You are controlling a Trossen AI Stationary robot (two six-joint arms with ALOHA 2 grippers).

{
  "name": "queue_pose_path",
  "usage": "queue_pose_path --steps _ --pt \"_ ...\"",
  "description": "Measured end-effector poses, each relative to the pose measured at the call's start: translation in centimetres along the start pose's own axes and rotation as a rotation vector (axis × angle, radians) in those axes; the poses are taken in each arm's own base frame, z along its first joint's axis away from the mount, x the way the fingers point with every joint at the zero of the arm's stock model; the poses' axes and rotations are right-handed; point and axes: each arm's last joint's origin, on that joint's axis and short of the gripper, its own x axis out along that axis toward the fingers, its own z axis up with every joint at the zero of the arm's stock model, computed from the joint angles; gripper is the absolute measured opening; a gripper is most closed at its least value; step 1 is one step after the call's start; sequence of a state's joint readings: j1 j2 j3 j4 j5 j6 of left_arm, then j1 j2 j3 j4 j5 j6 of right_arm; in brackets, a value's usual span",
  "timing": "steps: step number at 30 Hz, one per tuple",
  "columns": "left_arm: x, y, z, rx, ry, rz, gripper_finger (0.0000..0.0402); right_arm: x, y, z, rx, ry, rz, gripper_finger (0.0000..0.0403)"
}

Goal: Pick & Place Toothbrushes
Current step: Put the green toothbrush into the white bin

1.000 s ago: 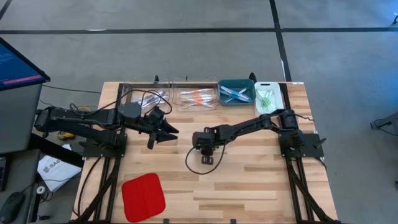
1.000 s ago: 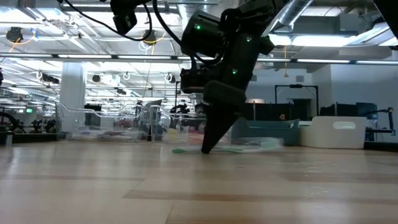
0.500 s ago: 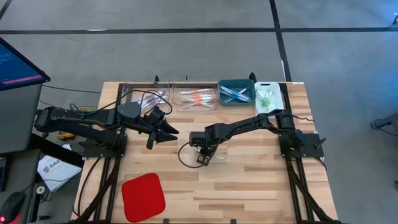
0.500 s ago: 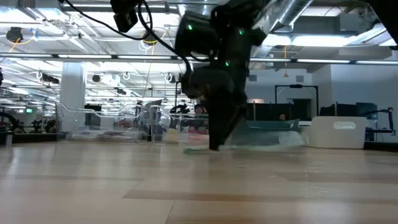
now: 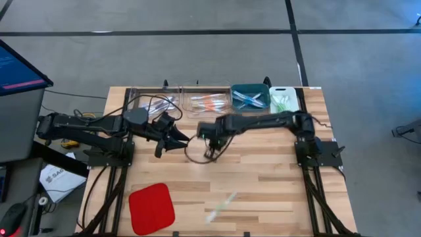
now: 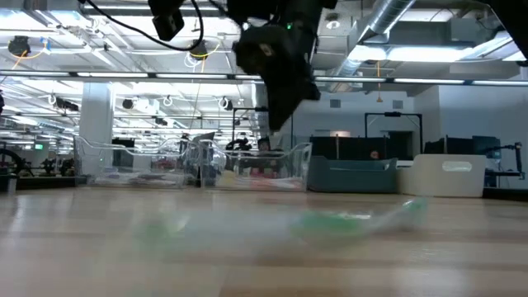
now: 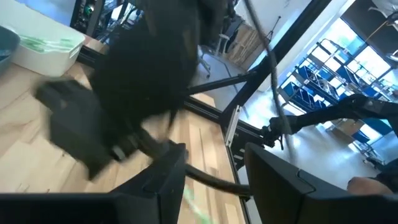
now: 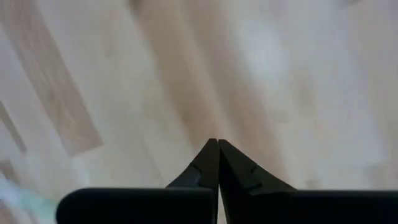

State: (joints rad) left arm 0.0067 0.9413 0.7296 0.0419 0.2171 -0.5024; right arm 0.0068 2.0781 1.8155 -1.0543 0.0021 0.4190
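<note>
R gripper (image 5: pixel 209 155) hangs over mid-bench, a bit toward the back, raised off the wood. Its fingers (image 8: pixel 217 163) are pinched tip to tip w/ nothing between them. In the low view it's up high (image 6: pixel 276 124), well clear of the surface.

A green toothbrush (image 5: pixel 221 207) lies loose near the front edge of the bench (image 5: pixel 276 178), just R of the red pad (image 5: pixel 151 207). It's well apart from the R gripper, not touching it. It looks smeared in both views; in the low view it's a green blur lying on the wood (image 6: pixel 355 221), below and to the side of the gripper.

L gripper (image 5: pixel 176 139) sits just L of the R one, at about the same depth on the bench, fingers (image 7: pixel 163 186) spread w/ a gap, holding nothing.

Along the back edge: two clear bins (image 5: pixel 209 104), a teal bin (image 5: pixel 250 97) and a white bin (image 5: pixel 283 100), all w/ more toothbrushes inside; orange ones show in a clear bin, green ones in the white. Can't tell exact counts.
</note>
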Motion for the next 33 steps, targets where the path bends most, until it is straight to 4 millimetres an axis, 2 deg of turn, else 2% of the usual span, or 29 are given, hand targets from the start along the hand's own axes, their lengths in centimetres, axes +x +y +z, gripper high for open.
queue_pose_path --steps 3,8,14,27,30,33 --pt "0.0 0.0 0.1 0.002 -0.007 -0.001 0.0158 -2.5 -1.8 0.7 0.043 -0.086 -0.012 0.0004" --pt "0.0 0.0 0.1 0.002 -0.008 -0.003 0.0158 -5.1 -3.7 1.5 0.086 -0.192 -0.016 0.0003" --pt "0.0 0.0 0.1 0.005 -0.007 -0.002 0.0158 -5.6 -4.4 1.7 0.101 -0.221 -0.038 0.0002" --pt "0.0 -0.1 0.1 0.002 -0.011 -0.004 0.0158 -5.5 -2.8 1.3 0.072 -0.234 -0.036 0.0000" --pt "0.0 -0.1 0.1 -0.012 -0.008 -0.008 0.0158 -5.6 -1.3 0.8 0.073 -0.236 -0.019 0.0000" --pt "0.1 -0.5 -0.1 -0.019 0.001 -0.023 0.0158 -5.6 1.2 -0.3 0.049 -0.240 0.001 0.0000"
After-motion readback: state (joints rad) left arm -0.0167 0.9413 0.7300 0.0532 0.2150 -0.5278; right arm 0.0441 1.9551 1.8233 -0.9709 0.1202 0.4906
